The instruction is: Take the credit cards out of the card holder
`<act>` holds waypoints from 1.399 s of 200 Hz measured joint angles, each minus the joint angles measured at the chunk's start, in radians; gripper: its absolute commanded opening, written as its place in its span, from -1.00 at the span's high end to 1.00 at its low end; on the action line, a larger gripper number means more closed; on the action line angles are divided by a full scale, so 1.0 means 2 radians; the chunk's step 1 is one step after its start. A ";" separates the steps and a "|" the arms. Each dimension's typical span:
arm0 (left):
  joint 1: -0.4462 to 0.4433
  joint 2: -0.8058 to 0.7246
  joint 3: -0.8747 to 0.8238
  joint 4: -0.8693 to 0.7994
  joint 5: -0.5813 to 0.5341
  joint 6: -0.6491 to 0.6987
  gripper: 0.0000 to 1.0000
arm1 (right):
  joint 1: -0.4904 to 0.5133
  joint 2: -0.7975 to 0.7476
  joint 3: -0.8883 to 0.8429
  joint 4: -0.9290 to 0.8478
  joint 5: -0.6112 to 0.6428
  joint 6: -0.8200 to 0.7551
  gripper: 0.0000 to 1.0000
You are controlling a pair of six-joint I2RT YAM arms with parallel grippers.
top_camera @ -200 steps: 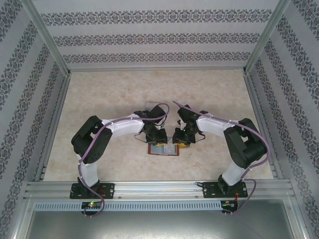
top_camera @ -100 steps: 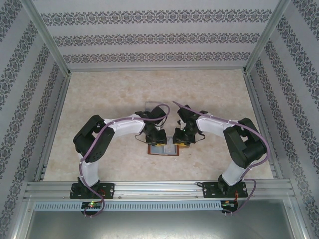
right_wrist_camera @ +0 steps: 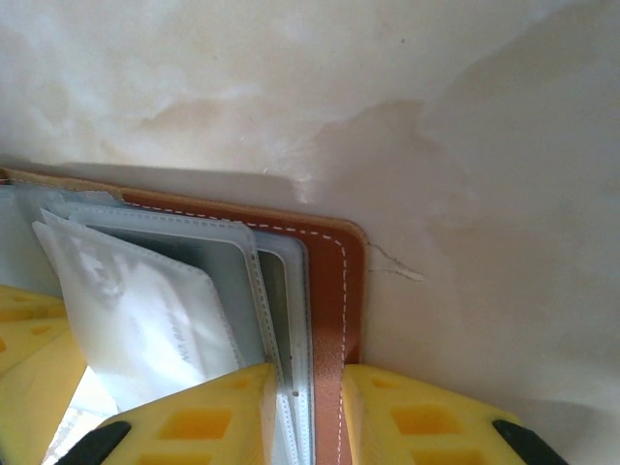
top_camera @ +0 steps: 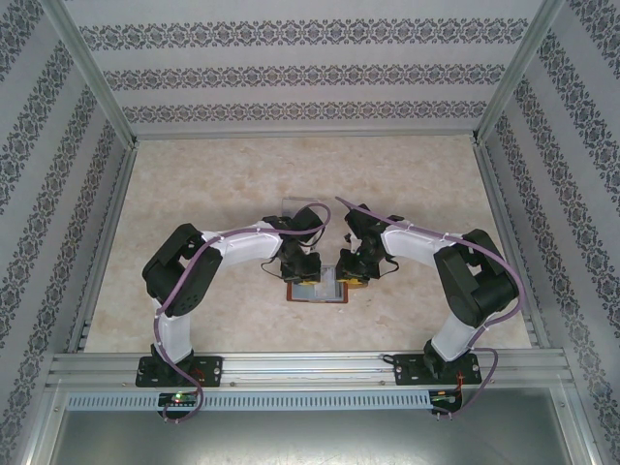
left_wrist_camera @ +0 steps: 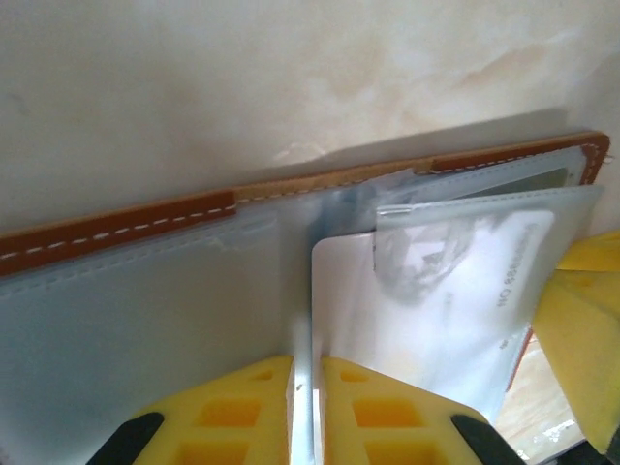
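Observation:
The brown card holder (top_camera: 317,292) lies open on the table between both arms, grey-blue sleeves up. In the left wrist view my left gripper (left_wrist_camera: 308,392) is closing on the left edge of a white credit card (left_wrist_camera: 426,291), which sticks partway out of a clear sleeve beside the stitched brown edge of the card holder (left_wrist_camera: 126,225). My right gripper (right_wrist_camera: 308,412) is part open over the card holder's (right_wrist_camera: 334,281) brown right border and the sleeve edges. The same credit card (right_wrist_camera: 145,310) shows there in its sleeve. From above, the left gripper (top_camera: 303,271) and right gripper (top_camera: 351,272) cover the holder's far side.
A clear ridged plastic rack (top_camera: 290,205) stands just behind the left arm's wrist. Bare marbled table (top_camera: 223,174) stretches to the far and side walls of the patterned enclosure. A metal rail (top_camera: 310,366) runs along the near edge.
The left arm's elbow has shifted slightly to the right. The card holder and the right arm stay where they were.

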 measured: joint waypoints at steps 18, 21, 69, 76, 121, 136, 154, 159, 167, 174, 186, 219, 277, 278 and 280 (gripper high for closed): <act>0.000 -0.002 0.000 -0.003 -0.004 0.000 0.70 | 0.000 0.000 0.000 0.000 0.000 0.000 0.47; 0.000 -0.002 0.000 -0.004 -0.004 0.000 0.70 | 0.000 0.000 0.000 0.000 0.000 0.000 0.47; 0.006 -0.019 -0.006 0.006 0.001 -0.003 0.65 | 0.000 -0.004 0.000 -0.002 0.002 0.000 0.46; 0.008 -0.023 -0.010 0.011 0.005 -0.004 0.64 | 0.001 -0.005 0.000 -0.004 0.004 0.000 0.46; 0.023 -0.039 -0.042 0.047 0.025 -0.019 0.62 | 0.010 -0.028 0.002 -0.019 0.008 0.002 0.54; 0.026 -0.041 -0.054 0.060 0.033 -0.025 0.62 | 0.013 -0.034 0.006 -0.018 0.005 0.003 0.55; 0.029 -0.041 -0.065 0.071 0.041 -0.029 0.62 | 0.019 -0.035 0.011 -0.013 -0.002 0.006 0.55; 0.029 -0.041 -0.067 0.074 0.043 -0.030 0.62 | 0.020 -0.035 0.012 -0.011 -0.005 0.007 0.55; 0.031 -0.041 -0.068 0.078 0.045 -0.032 0.62 | 0.023 -0.035 0.014 -0.010 -0.008 0.010 0.55; 0.031 -0.041 -0.069 0.081 0.048 -0.034 0.61 | 0.026 -0.035 0.014 -0.008 -0.010 0.012 0.55; 0.032 -0.041 -0.069 0.088 0.052 -0.037 0.61 | 0.029 -0.033 0.015 -0.006 -0.011 0.013 0.55; 0.033 -0.041 -0.072 0.113 0.066 -0.044 0.59 | 0.029 -0.014 0.015 -0.001 -0.011 0.014 0.53; 0.033 -0.041 -0.087 0.136 0.084 -0.052 0.57 | 0.029 0.007 0.014 0.004 -0.010 0.014 0.53; 0.033 -0.041 -0.087 0.136 0.084 -0.053 0.57 | 0.029 0.007 0.014 0.004 -0.010 0.014 0.53; 0.033 -0.041 -0.087 0.136 0.085 -0.053 0.57 | 0.029 0.007 0.014 0.004 -0.010 0.014 0.53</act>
